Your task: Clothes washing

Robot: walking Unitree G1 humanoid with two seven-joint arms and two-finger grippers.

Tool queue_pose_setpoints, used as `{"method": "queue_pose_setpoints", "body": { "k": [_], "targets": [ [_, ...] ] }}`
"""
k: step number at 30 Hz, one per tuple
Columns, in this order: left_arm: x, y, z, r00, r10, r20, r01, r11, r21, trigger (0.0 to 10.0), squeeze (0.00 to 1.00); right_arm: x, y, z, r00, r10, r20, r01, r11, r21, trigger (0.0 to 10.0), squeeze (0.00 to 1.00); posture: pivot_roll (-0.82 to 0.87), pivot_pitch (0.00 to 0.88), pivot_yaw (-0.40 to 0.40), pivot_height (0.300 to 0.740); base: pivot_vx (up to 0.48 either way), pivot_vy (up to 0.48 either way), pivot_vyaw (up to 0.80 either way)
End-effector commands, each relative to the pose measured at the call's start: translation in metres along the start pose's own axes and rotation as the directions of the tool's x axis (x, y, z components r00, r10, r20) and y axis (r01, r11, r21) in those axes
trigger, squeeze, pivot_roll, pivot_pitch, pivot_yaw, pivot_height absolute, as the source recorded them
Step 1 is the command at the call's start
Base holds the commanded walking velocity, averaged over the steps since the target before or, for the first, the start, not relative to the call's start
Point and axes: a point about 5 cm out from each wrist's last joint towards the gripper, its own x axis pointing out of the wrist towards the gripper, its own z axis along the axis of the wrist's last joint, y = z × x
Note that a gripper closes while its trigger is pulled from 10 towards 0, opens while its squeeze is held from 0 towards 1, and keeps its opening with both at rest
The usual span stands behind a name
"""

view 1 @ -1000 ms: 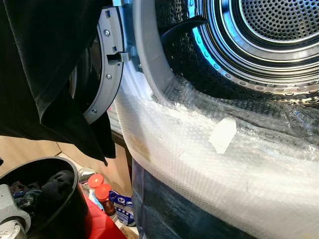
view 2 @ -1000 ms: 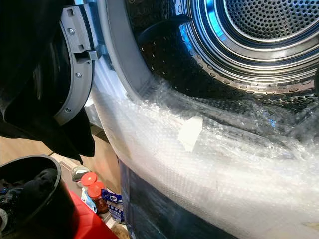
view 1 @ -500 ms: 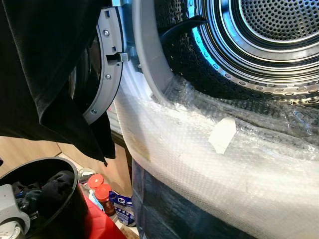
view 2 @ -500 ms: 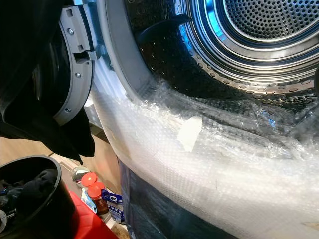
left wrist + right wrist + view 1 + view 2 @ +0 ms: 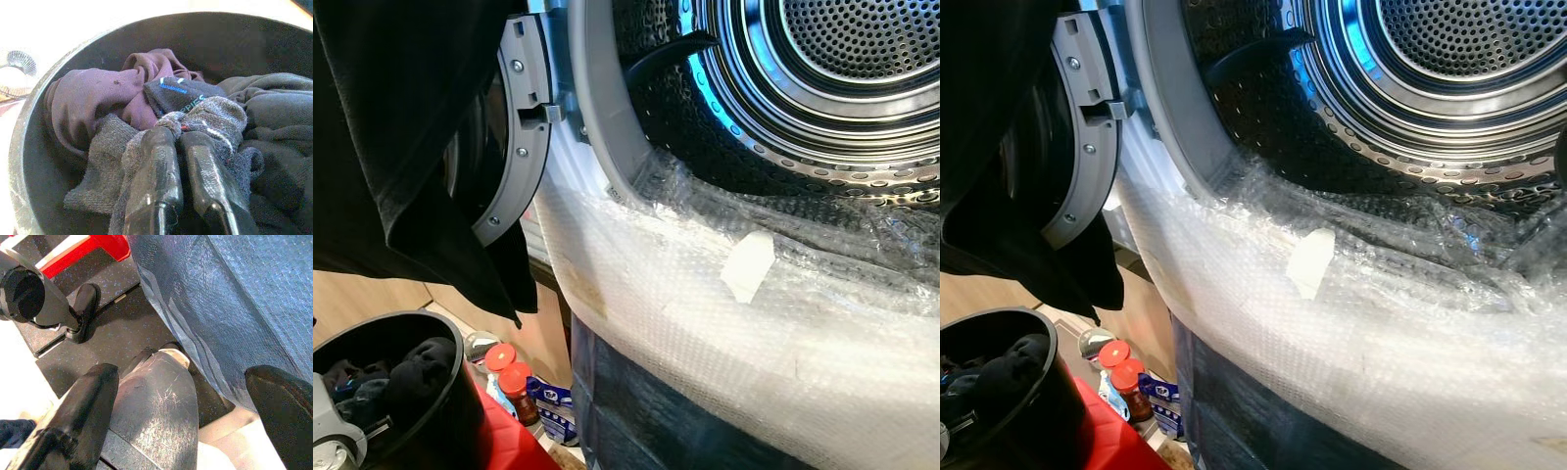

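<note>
Item: grey sock (image 5: 215, 117), lying atop the laundry in the black bucket (image 5: 29, 147); soft, light, limp; pinched between the closed left gripper (image 5: 178, 142) fingers; right gripper (image 5: 195, 396) spread wide, idle.

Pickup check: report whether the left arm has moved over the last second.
No. The left arm has stayed practically still at the black bucket rim, among the clothes.

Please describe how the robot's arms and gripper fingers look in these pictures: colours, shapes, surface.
The left gripper has two long black fingers, rounded, glossy and slightly scuffed. The right gripper has thick black fingers with a matte, rubbery look and blunt, rounded tips. The left arm shows a pale silver-grey casing at its wrist. No cables or markings can be made out.
</note>
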Motion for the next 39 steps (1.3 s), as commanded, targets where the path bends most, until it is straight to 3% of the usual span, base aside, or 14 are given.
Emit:
{"method": "queue_pose_setpoints", "body": {
  "k": [1, 9, 12, 14, 17, 19, 21, 23, 25, 29, 30, 31, 36, 39],
  "targets": [
    [-0.001, 0.003, -0.004, 0.999, 0.023, -0.026, -0.023, 1.000, 0.002, 0.0, 0.00, 0.001, 0.008, -0.014, 0.999, 0.027, -0.046, -0.027, 1.000, 0.009, 10.0, 0.00, 0.08, 0.000, 0.032, 0.740, 0.000, 0.000, 0.00],
    [-0.007, -0.004, 0.006, 0.999, -0.026, 0.024, 0.027, 0.999, -0.032, 0.0, 0.00, 0.000, 0.006, -0.013, 0.999, 0.021, -0.044, -0.020, 1.000, 0.011, 10.0, 0.00, 0.08, 0.000, 0.027, 0.740, 0.000, 0.000, 0.00],
    [-0.013, -0.020, 0.025, 0.975, -0.186, 0.122, 0.187, 0.982, 0.004, 0.0, 0.00, 0.001, 0.005, -0.010, 0.999, 0.020, -0.035, -0.020, 1.000, 0.006, 10.0, 0.00, 0.09, 0.000, 0.026, 0.740, 0.000, 0.000, 0.00],
    [-0.028, -0.046, 0.045, 0.879, -0.442, 0.177, 0.433, 0.897, 0.088, 0.0, 0.00, 0.001, 0.005, -0.009, 0.999, 0.020, -0.038, -0.021, 1.000, -0.007, 10.0, 0.00, 0.10, 0.000, 0.017, 0.740, 0.000, 0.000, 0.00],
    [-0.046, -0.067, 0.058, 0.748, -0.649, 0.135, 0.621, 0.757, 0.201, 0.0, 0.00, 0.001, 0.007, -0.008, 0.999, 0.030, -0.040, -0.031, 0.999, -0.026, 10.0, 0.00, 0.11, 0.000, 0.014, 0.740, 0.000, 0.000, 0.00],
    [-0.062, -0.080, 0.062, 0.626, -0.779, 0.027, 0.742, 0.607, 0.285, 0.0, 0.00, 0.002, 0.008, -0.005, 0.999, 0.033, -0.037, -0.035, 0.999, -0.033, 10.0, 0.00, 0.11, 0.000, 0.023, 0.740, 0.000, 0.000, 0.00],
    [-0.072, -0.085, 0.061, 0.541, -0.839, -0.064, 0.800, 0.489, 0.347, 0.0, 0.00, 0.002, 0.009, -0.001, 0.999, 0.034, -0.029, -0.035, 0.999, -0.032, 10.0, 0.00, 0.10, 0.000, 0.029, 0.740, 0.000, 0.000, 0.00],
    [-0.076, -0.085, 0.059, 0.496, -0.859, -0.125, 0.822, 0.419, 0.385, 0.0, 0.00, 0.003, 0.010, 0.001, 0.999, 0.033, -0.020, -0.034, 0.999, -0.029, 10.0, 0.00, 0.10, 0.000, 0.032, 0.740, 0.000, 0.000, 0.00],
    [-0.085, -0.089, 0.053, 0.391, -0.893, -0.224, 0.868, 0.277, 0.411, 0.0, 0.00, 0.003, 0.010, 0.003, 0.999, 0.035, -0.015, -0.035, 0.999, -0.027, 10.0, 0.00, 0.10, 0.000, 0.035, 0.740, 0.000, 0.000, 0.00],
    [-0.087, -0.092, 0.049, 0.343, -0.905, -0.252, 0.891, 0.228, 0.392, 0.0, 0.00, 0.003, 0.011, 0.003, 0.999, 0.035, -0.016, -0.035, 0.999, -0.027, 10.0, 0.00, 0.10, 0.000, 0.043, 0.740, 0.000, 0.000, 0.00],
    [-0.093, -0.096, 0.042, 0.257, -0.920, -0.296, 0.923, 0.142, 0.358, 0.0, 0.00, 0.004, 0.012, 0.003, 0.999, 0.031, -0.016, -0.032, 0.999, -0.023, 10.0, 0.00, 0.08, 0.000, 0.054, 0.740, 0.000, 0.000, 0.00],
    [-0.096, -0.097, 0.038, 0.221, -0.922, -0.318, 0.936, 0.110, 0.334, 0.0, 0.00, 0.004, 0.012, 0.002, 0.999, 0.029, -0.016, -0.029, 0.999, -0.020, 10.0, 0.00, 0.08, 0.000, 0.054, 0.740, 0.000, 0.000, 0.00],
    [-0.098, -0.105, 0.015, 0.118, -0.892, -0.437, 0.958, -0.013, 0.285, 0.0, 0.00, 0.003, 0.011, 0.002, 1.000, 0.025, -0.003, -0.025, 1.000, -0.012, 10.0, 0.00, 0.06, 0.000, 0.047, 0.740, 0.000, 0.000, 0.00],
    [-0.098, -0.107, 0.011, 0.105, -0.891, -0.441, 0.961, -0.023, 0.275, 0.0, 0.00, 0.003, 0.010, 0.003, 1.000, 0.020, 0.004, -0.020, 1.000, -0.002, 10.0, 0.00, 0.05, 0.000, 0.049, 0.740, 0.000, 0.000, 0.00]
  ]
}}
